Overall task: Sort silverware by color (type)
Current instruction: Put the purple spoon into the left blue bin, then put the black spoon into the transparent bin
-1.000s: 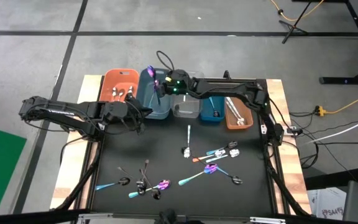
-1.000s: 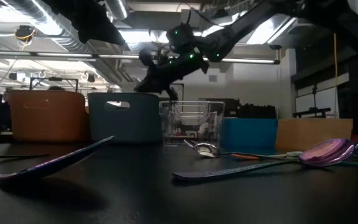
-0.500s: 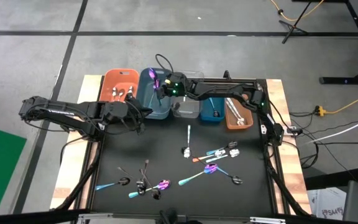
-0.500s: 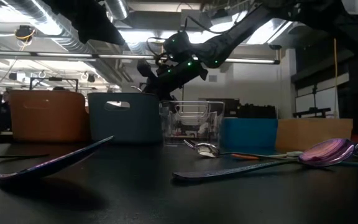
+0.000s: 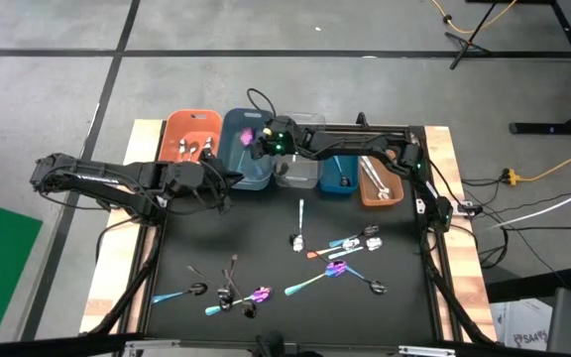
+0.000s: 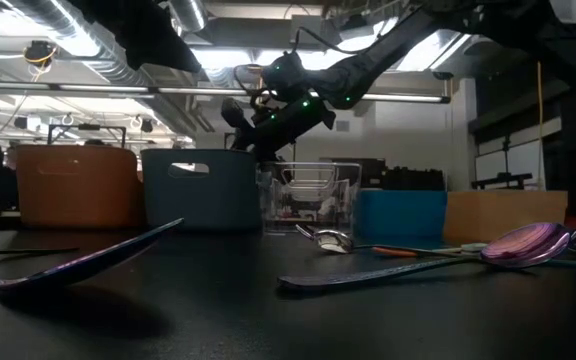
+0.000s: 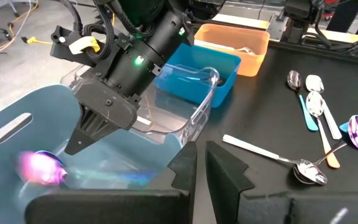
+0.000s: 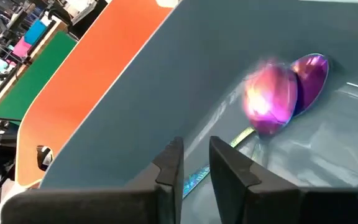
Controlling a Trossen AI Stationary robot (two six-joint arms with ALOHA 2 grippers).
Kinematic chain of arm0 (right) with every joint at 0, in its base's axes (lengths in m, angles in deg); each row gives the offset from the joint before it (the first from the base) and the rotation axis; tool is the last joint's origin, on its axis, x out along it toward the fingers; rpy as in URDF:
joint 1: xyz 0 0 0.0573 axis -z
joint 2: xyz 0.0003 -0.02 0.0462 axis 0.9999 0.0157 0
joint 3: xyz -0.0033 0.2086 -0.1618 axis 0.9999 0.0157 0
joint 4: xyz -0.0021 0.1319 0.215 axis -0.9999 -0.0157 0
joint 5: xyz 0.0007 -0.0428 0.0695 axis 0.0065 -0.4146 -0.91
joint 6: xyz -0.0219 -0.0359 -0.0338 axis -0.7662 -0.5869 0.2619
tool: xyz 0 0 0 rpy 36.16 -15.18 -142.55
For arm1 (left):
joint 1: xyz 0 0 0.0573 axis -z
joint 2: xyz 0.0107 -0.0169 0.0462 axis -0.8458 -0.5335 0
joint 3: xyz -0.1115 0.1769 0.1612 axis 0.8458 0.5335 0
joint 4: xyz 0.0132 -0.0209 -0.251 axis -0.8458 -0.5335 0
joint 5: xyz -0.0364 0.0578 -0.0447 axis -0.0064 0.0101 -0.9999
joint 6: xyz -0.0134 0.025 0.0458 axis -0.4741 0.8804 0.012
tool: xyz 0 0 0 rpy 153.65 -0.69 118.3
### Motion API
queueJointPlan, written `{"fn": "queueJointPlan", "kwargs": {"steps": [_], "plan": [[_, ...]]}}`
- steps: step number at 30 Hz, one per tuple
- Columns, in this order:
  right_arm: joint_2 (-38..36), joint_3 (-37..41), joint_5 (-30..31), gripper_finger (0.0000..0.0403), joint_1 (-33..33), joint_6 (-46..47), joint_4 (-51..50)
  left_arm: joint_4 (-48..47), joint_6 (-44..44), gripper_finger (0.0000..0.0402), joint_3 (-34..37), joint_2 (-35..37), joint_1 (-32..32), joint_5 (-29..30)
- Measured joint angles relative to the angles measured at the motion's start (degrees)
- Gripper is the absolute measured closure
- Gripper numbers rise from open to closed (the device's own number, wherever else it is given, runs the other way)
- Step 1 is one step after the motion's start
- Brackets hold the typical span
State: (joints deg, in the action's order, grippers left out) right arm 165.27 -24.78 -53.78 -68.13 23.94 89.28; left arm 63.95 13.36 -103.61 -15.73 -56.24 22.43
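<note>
My right gripper (image 5: 258, 142) hangs over the grey-blue bin (image 5: 234, 164), its fingers (image 8: 196, 149) apart with nothing between them. Below it a purple spoon (image 8: 270, 99) with a teal handle shows blurred inside the bin, free of the fingers; the left wrist view also catches this spoon (image 7: 39, 167). A darker purple spoon bowl (image 8: 311, 74) lies beside it. My left gripper (image 5: 224, 183) waits at the table's left, near the bins, with a narrow empty gap between its fingers (image 7: 201, 158). More silverware (image 5: 337, 260) lies on the black table.
A row of bins stands at the table's far edge: orange (image 5: 188, 134), grey-blue, clear (image 5: 293, 175), blue (image 5: 337, 175), brown (image 5: 380, 186). Spoons lie scattered at the near left (image 5: 231, 294) and centre right; one silver spoon (image 5: 300, 213) lies near the bins.
My right gripper has sunk a little toward the grey-blue bin and tipped further down. The purple spoon that stuck up from its fingers has come free and drops, blurred, into the bin.
</note>
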Motion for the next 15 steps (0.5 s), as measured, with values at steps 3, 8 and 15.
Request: {"fn": "queueJointPlan", "kwargs": {"steps": [3, 8, 15], "plan": [[-0.01, 0.0, 0.0, 0.0333, 0.0, 0.0, -0.02, 0.0, -0.06, 0.0373, 0.0, 0.01, 0.0, -0.02], [-0.01, 0.0, -0.01, 0.0332, 0.0, -0.01, -0.07, 0.0, -0.07, 0.0373, 0.0, 0.0, 0.0, -0.09], [-0.17, 0.0, -3.62, 0.0332, 0.08, -0.93, 0.14, 0.0, -0.09, 0.0373, 0.0, 0.0, 0.0, -0.09]]}}
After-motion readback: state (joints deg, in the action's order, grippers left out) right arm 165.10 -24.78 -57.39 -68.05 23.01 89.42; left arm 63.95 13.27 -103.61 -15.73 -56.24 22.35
